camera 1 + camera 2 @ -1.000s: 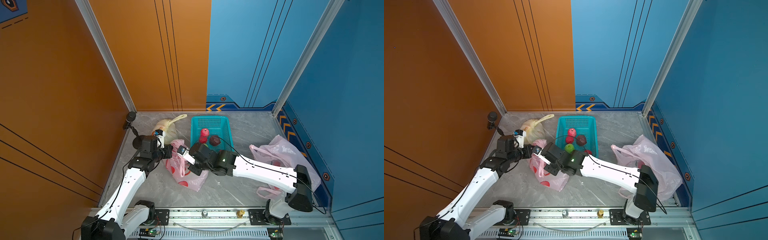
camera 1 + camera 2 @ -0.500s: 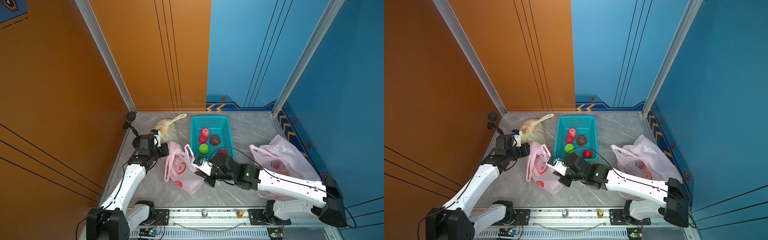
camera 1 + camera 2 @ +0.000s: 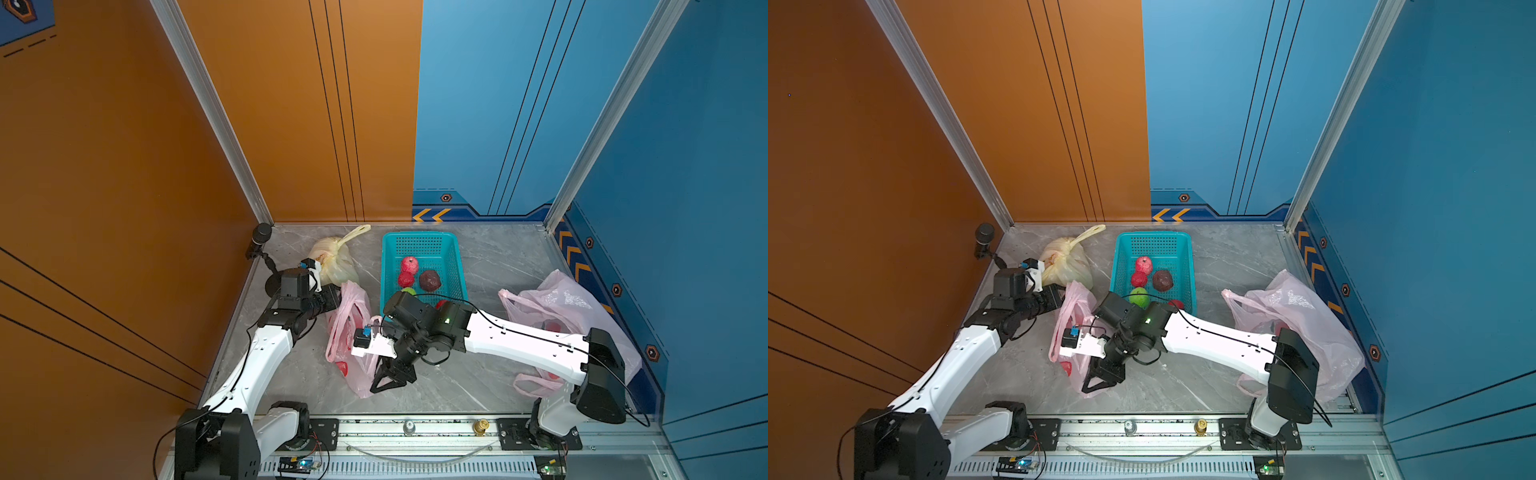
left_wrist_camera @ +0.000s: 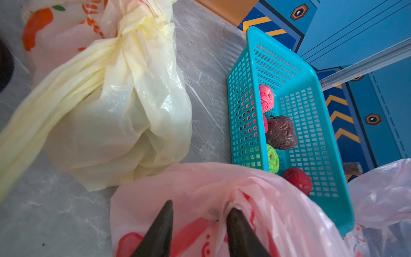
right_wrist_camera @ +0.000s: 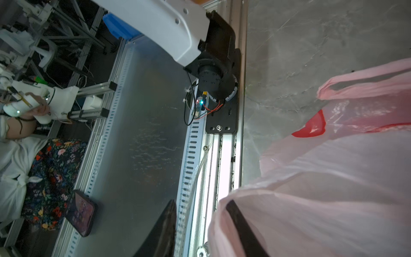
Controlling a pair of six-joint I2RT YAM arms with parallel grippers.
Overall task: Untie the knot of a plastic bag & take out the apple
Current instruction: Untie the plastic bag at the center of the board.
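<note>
- One grey, marble-veined tabletop (image 3: 490,257) carried everything. It was smooth and glossy, and the teal basket (image 3: 456,257) stood toward its far edge.
- Well apart to the right of the basket sprawled a large pale bag (image 3: 569,307) of crumpled, half-clear pink film, its handles slack.
- The basket was a rigid rectangular plastic tray with gridded, perforated walls.
- Just left of the basket's near corner lay the printed pink bag (image 3: 353,307). It was thin, wrinkled film with red printing, stretched out toward the table's near edge, and its handles lay as loose loops.
- The apple could not be made out. Red patches showed on the film, but whether they were print or fruit I could not tell.
- Left of the basket's far half sat a cream bag (image 3: 332,259), a soft rounded lump knotted at the top with a twisted tail.
- The right gripper (image 3: 390,385) hung over the near end of the printed pink bag, nearer than the basket's near wall. Its dark tapered jaws were spread in a V with nothing pinched. In the right wrist view one finger (image 5: 160,231) was bare and film draped over its partner.
- The left gripper (image 4: 200,205) sat at that bag's far end, just left of the basket. Its pointed black jaws were parted over the film, with a pucker of plastic beside one.
- Inside the basket lay small crinkled fruits: a pink one (image 3: 409,264), a red one (image 3: 406,279), a dark brown one (image 3: 430,280), a green one (image 3: 1139,297) and a second red one (image 4: 298,180).
</note>
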